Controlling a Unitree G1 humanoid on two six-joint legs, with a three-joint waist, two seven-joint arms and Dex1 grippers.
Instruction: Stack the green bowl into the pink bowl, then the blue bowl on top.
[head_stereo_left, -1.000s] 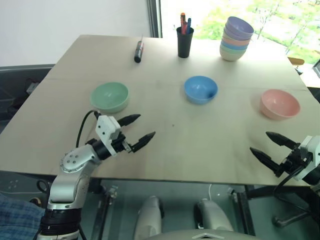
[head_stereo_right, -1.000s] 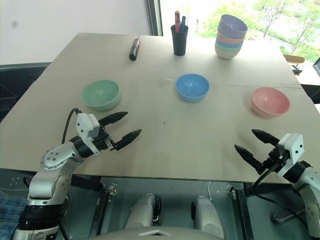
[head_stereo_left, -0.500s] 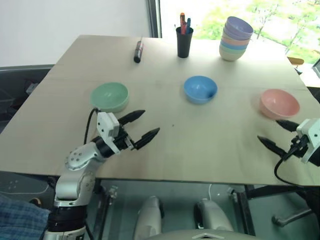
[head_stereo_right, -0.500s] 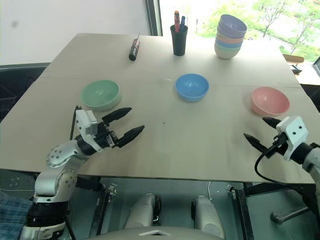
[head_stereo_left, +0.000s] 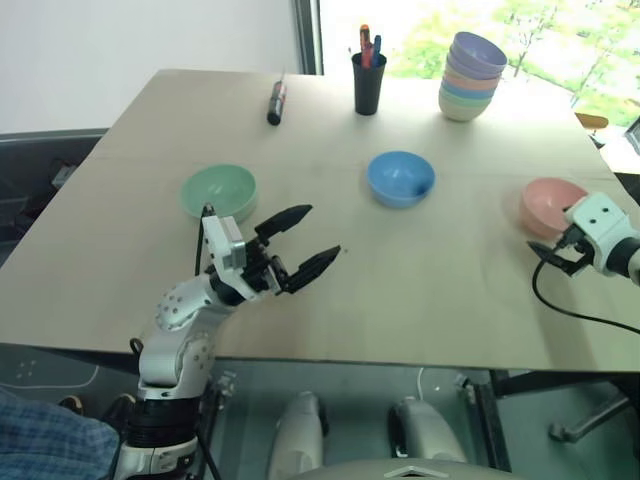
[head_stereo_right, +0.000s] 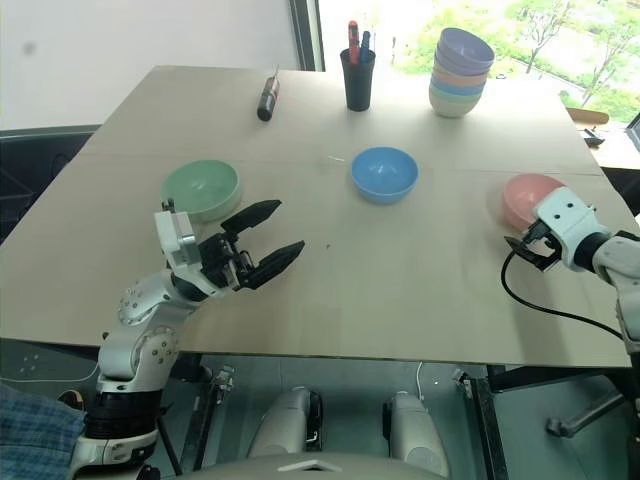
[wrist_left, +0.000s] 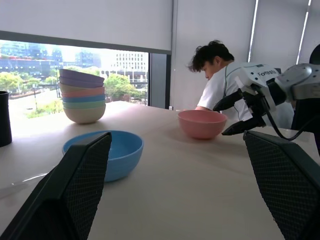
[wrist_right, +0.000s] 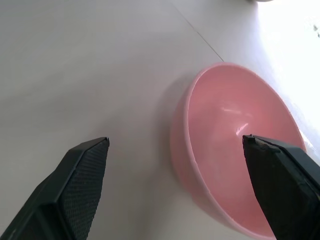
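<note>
Green bowl (head_stereo_left: 219, 192) sits on bench (head_stereo_left: 420, 270) just beyond left pincer (head_stereo_left: 300, 243), nearer arm, spread wide & empty. Right pincer (wrist_left: 233, 113), also agape, hovers by pink bowl (wrist_right: 235, 150); blue bowl (head_stereo_left: 401, 178) mid-bench.

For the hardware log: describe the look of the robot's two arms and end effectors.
Left end effector: two black tapered fingers with mesh-textured pads, white block housing, silver-grey jointed arm, black cable looping behind. Right end effector: same black fingers, white housing with dark lettering, black cable trailing.
</note>
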